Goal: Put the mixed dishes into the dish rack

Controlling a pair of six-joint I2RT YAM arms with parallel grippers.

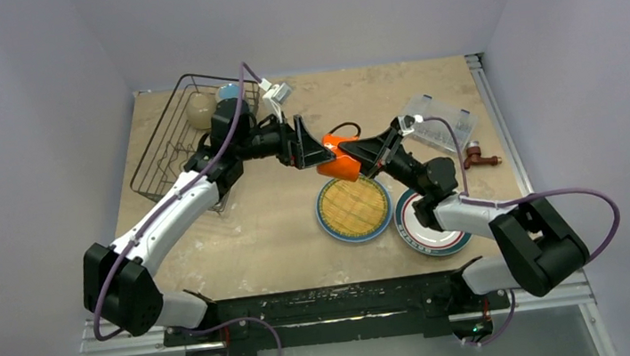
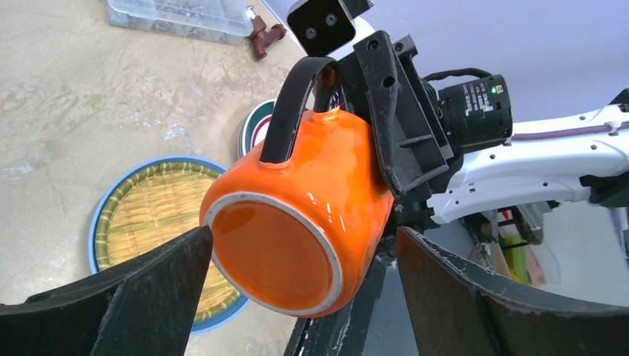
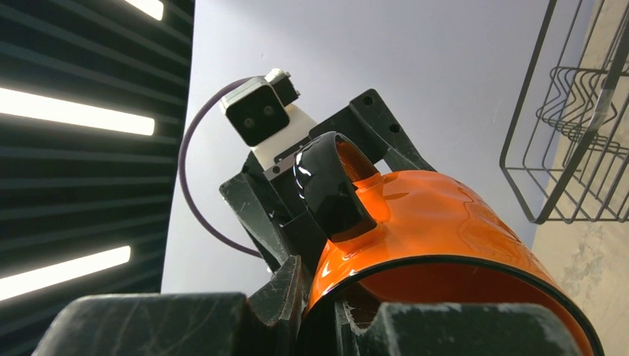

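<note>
An orange cup [image 1: 338, 159] with a black handle hangs on its side in the air above the table's middle. My right gripper [image 1: 369, 158] is shut on its rim [image 3: 445, 222], one finger inside and one outside. My left gripper [image 1: 319, 152] is open and straddles the cup's base [image 2: 297, 222]: one fingertip [image 2: 200, 241] is at the base's edge, the other stands apart. The dish rack [image 1: 167, 150], a black wire basket at the back left, holds a cream cup [image 1: 202, 110] and a blue mug [image 1: 229, 90]. A yellow woven plate [image 1: 352, 208] and a white teal-rimmed plate [image 1: 429, 229] lie on the table.
A clear plastic compartment box [image 1: 441, 123] sits at the back right, with a small reddish-brown object [image 1: 479, 157] beside it. The two plates lie below the raised cup, towards the near edge. The rack's wires [image 3: 578, 111] show at the right of the right wrist view.
</note>
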